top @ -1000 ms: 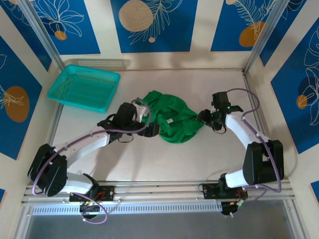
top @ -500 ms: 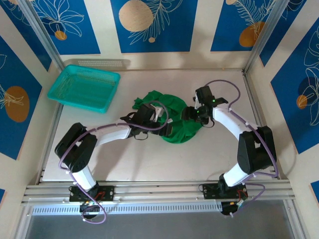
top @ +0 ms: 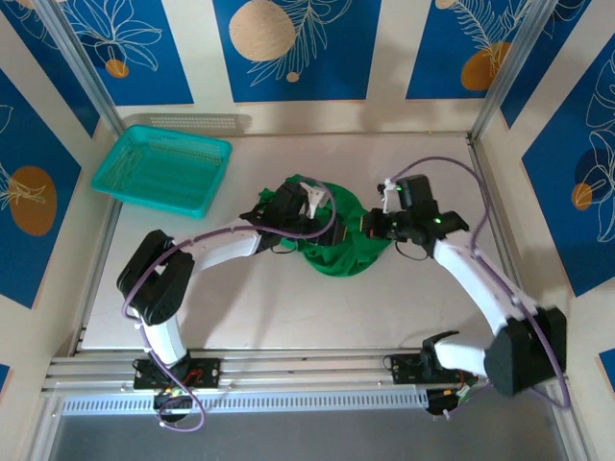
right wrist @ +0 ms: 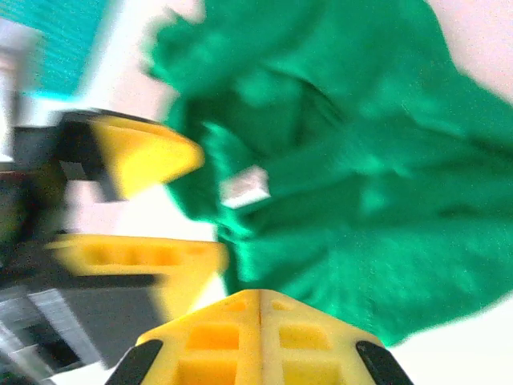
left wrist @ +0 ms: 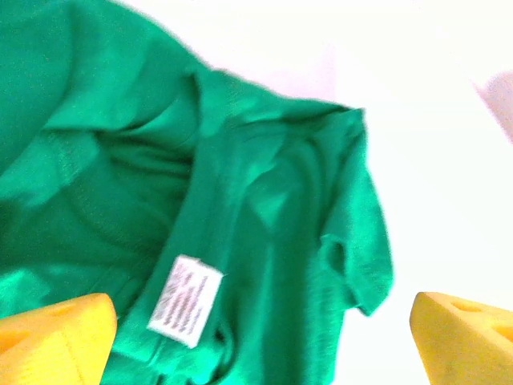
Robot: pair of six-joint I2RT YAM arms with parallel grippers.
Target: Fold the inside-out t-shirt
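**A:** How many garments lie on the tabletop (top: 288, 307)?

**B:** One. The inside-out t-shirt (top: 344, 248) is bright green. It sits bunched in a rounded, wrinkled heap near the middle of the tabletop, not spread flat.

**A:** Any labels?

**B:** One small pale label (left wrist: 186, 299). The left wrist camera sees it lying on a fold of the cloth, and its print is too blurred to read.

**A:** How many arms are at the heap?

**B:** Two, one from each side. From above, the left arm reaches over the heap's left part and the right arm meets its right edge. The shirt lies between the two hands.

**A:** How does the left hand stand?

**B:** The left hand (left wrist: 262, 329) has its two yellow fingers (left wrist: 56, 337) spread wide apart, one at each lower corner of its own camera view. Green cloth and the label lie between them. I cannot tell whether the fingers touch the cloth.

**A:** And the right hand?

**B:** The right hand (right wrist: 260, 321) has its two yellow fingers (right wrist: 208, 349) pressed together side by side, right at the heap's edge. Whether any cloth is caught between them, I cannot tell. Its camera also catches both fingers of the left hand, held apart beside the label, so I count four yellow fingers in that view.

**A:** Anything else on the tabletop?

**B:** One teal mesh basket (top: 163, 171), at the far left corner and well apart from the shirt.
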